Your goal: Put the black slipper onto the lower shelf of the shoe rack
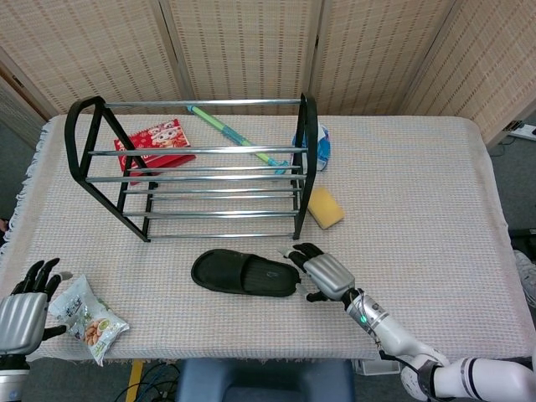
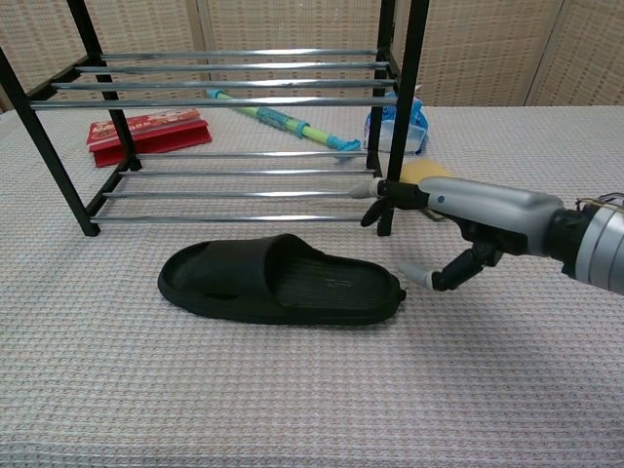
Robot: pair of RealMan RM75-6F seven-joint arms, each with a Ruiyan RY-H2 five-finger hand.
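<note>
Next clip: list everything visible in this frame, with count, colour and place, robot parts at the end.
black slipper: one, black, flat on the cloth in front of the shoe rack, not on a shelf.
shoe rack: one, black frame with silver bars, back left of the table.
red box: one, red, lying behind the rack.
green stick: one, green and teal, lying behind the rack.
blue and white packet: one, by the rack's right end.
sponge: one, yellow, right of the rack.
snack bag: one, pale with printed food, front left edge.
tablecloth: one, beige woven.
left hand: grey and black, front left, beside the snack bag, holding nothing.
right hand: grey, just right of the slipper, fingers spread, holding nothing.
</note>
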